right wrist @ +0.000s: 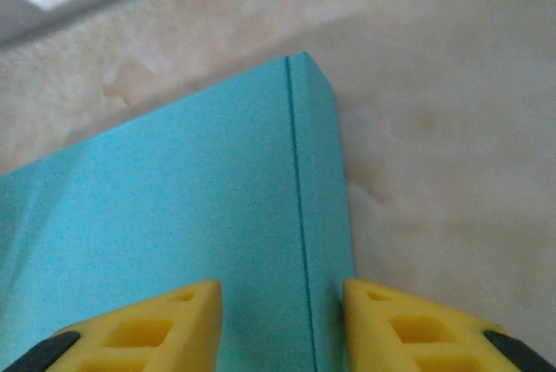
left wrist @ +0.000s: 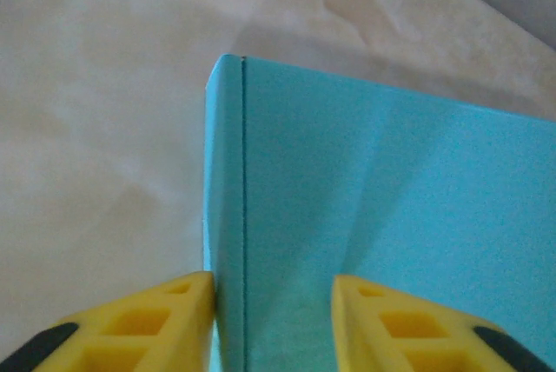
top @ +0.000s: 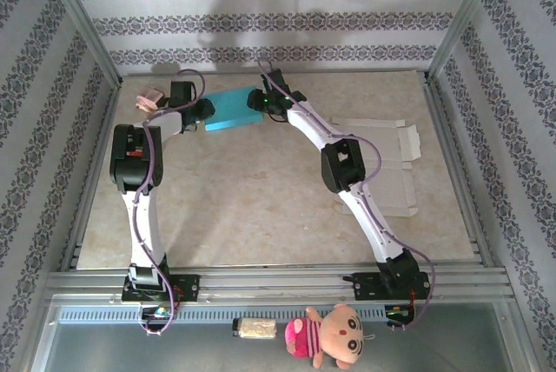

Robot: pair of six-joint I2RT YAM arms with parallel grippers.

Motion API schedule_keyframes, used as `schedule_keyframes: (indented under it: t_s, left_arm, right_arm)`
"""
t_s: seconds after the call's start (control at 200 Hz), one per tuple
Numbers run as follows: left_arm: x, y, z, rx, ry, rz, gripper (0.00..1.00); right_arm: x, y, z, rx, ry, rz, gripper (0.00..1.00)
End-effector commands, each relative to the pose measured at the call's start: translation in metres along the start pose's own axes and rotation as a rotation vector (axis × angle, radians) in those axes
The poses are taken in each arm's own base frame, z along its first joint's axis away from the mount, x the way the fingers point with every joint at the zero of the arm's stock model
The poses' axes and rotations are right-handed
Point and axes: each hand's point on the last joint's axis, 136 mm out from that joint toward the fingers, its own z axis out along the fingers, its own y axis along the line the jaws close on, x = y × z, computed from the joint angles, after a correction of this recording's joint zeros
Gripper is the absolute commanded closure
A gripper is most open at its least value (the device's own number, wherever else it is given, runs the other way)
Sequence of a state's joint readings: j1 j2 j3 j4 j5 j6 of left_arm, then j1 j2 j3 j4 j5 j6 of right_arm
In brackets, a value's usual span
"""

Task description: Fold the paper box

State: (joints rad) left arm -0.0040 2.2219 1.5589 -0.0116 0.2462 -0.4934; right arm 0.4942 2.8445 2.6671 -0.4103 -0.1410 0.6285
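Observation:
A teal paper box [top: 230, 109] lies at the back of the table between my two grippers. My left gripper [top: 203, 111] is at its left end, open; one yellow finger [left wrist: 165, 320] sits against the box's outer edge and the other rests over the panel [left wrist: 391, 215]. A creased narrow strip [left wrist: 224, 198] runs between them. My right gripper [top: 263, 102] is at the other end, also open, its fingers [right wrist: 408, 324] straddling the matching creased strip [right wrist: 321, 181] of the box [right wrist: 174, 215].
Flat white cardboard blanks [top: 387, 163] lie on the right side of the table. A small pinkish object [top: 149, 96] sits at the back left corner. A plush doll [top: 334, 337] and a small roll [top: 254, 328] lie on the near ledge below the arm bases.

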Motion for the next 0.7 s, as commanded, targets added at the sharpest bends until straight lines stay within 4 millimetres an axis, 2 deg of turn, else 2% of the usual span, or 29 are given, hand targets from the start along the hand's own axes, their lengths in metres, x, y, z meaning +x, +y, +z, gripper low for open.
schedule_keyframes:
  t_s: [0.0, 0.09, 0.235, 0.28, 0.36, 0.42, 0.49, 0.54, 0.63, 0.695]
  left_arm:
    - [-0.018, -0.011, -0.003, 0.028, -0.017, 0.057, 0.51]
    - [-0.035, -0.015, -0.024, 0.017, -0.053, 0.09, 0.38]
    - [-0.053, -0.027, -0.08, 0.001, -0.13, 0.129, 0.22]
    - [-0.054, -0.03, -0.101, 0.005, -0.16, 0.124, 0.15]
    - [-0.047, -0.04, -0.135, 0.054, -0.19, 0.096, 0.11]
    - [-0.034, -0.051, -0.159, 0.118, -0.186, 0.051, 0.11]
    - [-0.009, -0.067, -0.184, 0.208, -0.149, 0.005, 0.11]
    - [0.017, -0.079, -0.198, 0.259, -0.105, -0.016, 0.1]
    - [0.064, -0.11, -0.226, 0.371, -0.039, 0.006, 0.08]
    - [0.099, -0.134, -0.245, 0.438, -0.005, 0.089, 0.04]
  right_arm:
    - [-0.013, 0.051, -0.015, -0.131, -0.026, -0.063, 0.54]
    - [-0.035, 0.058, -0.043, -0.138, -0.041, -0.111, 0.43]
    - [-0.068, 0.088, -0.12, -0.202, -0.056, -0.242, 0.24]
    - [-0.073, 0.088, -0.144, -0.191, -0.061, -0.271, 0.21]
    - [-0.082, 0.079, -0.187, -0.137, -0.084, -0.307, 0.16]
    - [-0.08, 0.052, -0.213, -0.033, -0.09, -0.323, 0.1]
    - [-0.076, 0.012, -0.24, 0.132, -0.09, -0.345, 0.05]
    - [-0.07, -0.018, -0.256, 0.252, -0.067, -0.367, 0.04]
    - [-0.052, -0.066, -0.272, 0.419, 0.022, -0.401, 0.04]
    - [-0.037, -0.09, -0.274, 0.494, 0.101, -0.423, 0.04]
